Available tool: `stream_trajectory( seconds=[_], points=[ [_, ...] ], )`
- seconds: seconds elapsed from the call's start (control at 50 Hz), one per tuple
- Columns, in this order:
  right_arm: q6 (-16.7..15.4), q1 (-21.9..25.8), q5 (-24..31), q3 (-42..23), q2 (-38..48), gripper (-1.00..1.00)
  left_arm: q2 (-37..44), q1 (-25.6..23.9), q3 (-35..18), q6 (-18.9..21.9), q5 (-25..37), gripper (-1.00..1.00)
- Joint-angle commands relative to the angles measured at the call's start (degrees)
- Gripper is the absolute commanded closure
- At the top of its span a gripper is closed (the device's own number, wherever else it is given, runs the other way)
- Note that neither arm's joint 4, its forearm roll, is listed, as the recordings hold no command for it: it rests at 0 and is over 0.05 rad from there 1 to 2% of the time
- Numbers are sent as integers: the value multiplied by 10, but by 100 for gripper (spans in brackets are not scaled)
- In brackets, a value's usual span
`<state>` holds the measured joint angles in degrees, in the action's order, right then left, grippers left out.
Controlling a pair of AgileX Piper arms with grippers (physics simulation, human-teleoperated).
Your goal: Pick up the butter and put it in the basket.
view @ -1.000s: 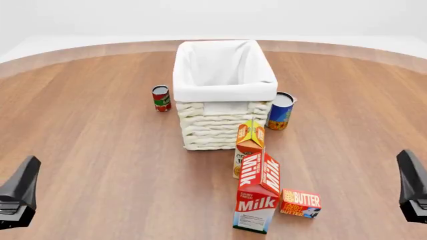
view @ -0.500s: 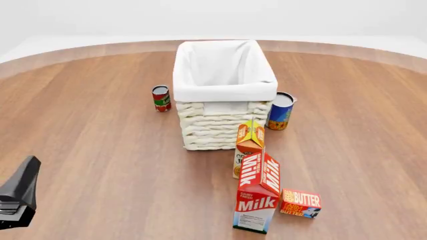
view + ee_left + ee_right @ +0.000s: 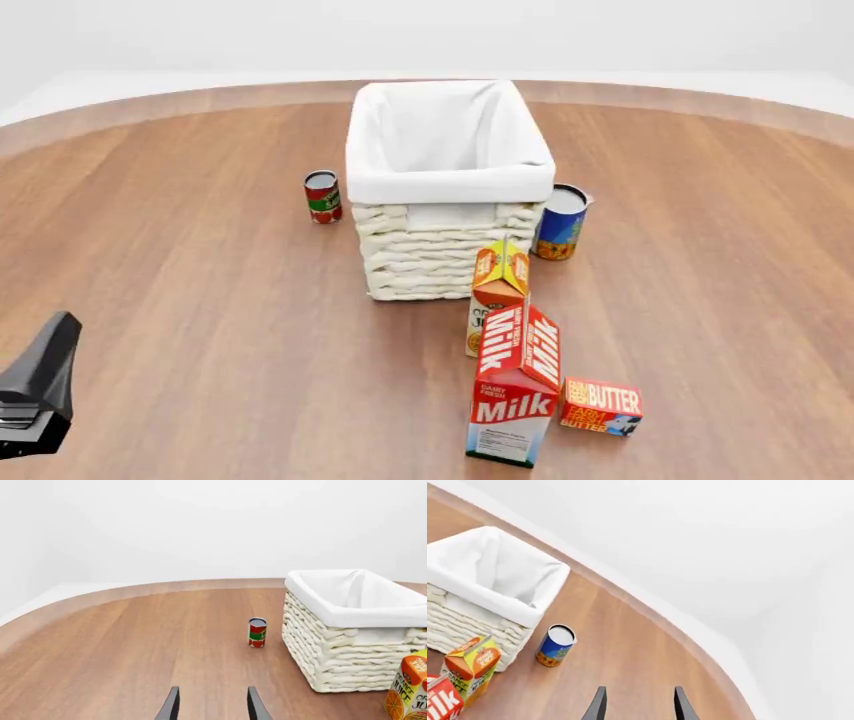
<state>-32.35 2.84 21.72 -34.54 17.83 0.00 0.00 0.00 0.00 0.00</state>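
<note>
The butter (image 3: 601, 406) lies flat near the milk (image 3: 515, 400), on the right arm's side, and both end effectors hang released, holding nothing.

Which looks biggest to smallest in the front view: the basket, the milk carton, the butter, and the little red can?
1. basket
2. milk carton, closer to the camera
3. butter, which sits nearer
4. red can
</note>
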Motion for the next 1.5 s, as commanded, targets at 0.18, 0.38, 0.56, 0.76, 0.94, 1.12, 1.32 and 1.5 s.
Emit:
stream_trajectory(
  seconds=[0.18, 0.38, 0.56, 0.76, 0.94, 1.12, 1.32, 1.5],
  points=[
    [-142, 28, 71, -45, 61, -100, 0, 0, 0, 0, 0, -100],
    [-174, 34, 93, -71, 86, -100, 0, 0, 0, 0, 0, -100],
    [-185, 65, 138, -105, 118, -100, 0, 0, 0, 0, 0, -100],
    [-201, 84, 171, -118, 151, -100, 0, 0, 0, 0, 0, -100],
    [-203, 114, 200, -125, 180, -100, 0, 0, 0, 0, 0, -100],
    [-217, 117, 219, -132, 201, -100, 0, 0, 0, 0, 0, -100],
    [-215, 161, 274, -149, 213, -100, 0, 0, 0, 0, 0, -100],
    [-229, 161, 293, -144, 219, -100, 0, 0, 0, 0, 0, -100]
  ],
)
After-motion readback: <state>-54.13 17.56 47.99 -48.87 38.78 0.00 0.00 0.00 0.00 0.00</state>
